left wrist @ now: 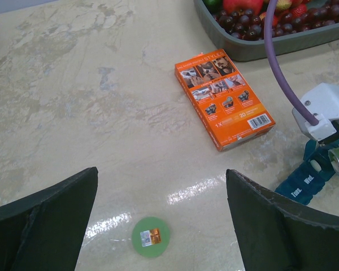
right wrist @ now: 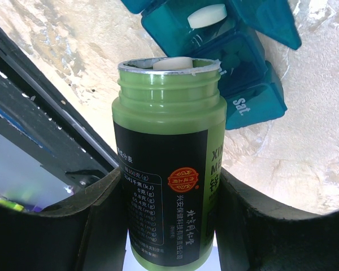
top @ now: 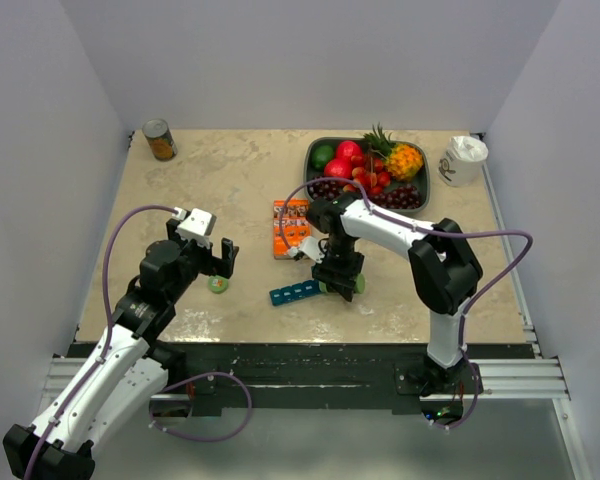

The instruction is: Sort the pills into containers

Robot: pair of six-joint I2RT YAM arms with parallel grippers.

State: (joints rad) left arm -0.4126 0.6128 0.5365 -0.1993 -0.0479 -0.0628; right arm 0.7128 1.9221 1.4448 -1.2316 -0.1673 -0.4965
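My right gripper is shut on an uncapped green bottle, tilted with its mouth toward the teal-blue pill organiser. A white pill sits at the bottle's mouth. Another white pill lies in an open compartment, next to the one marked "Sat". The organiser lies at the table's front, and also shows in the left wrist view. The bottle's green cap lies flat on the table below my open, empty left gripper.
An orange box lies flat behind the organiser. A grey tray of fruit stands at the back, a white cup to its right, a tin can at the back left. The table's front edge is just below the organiser.
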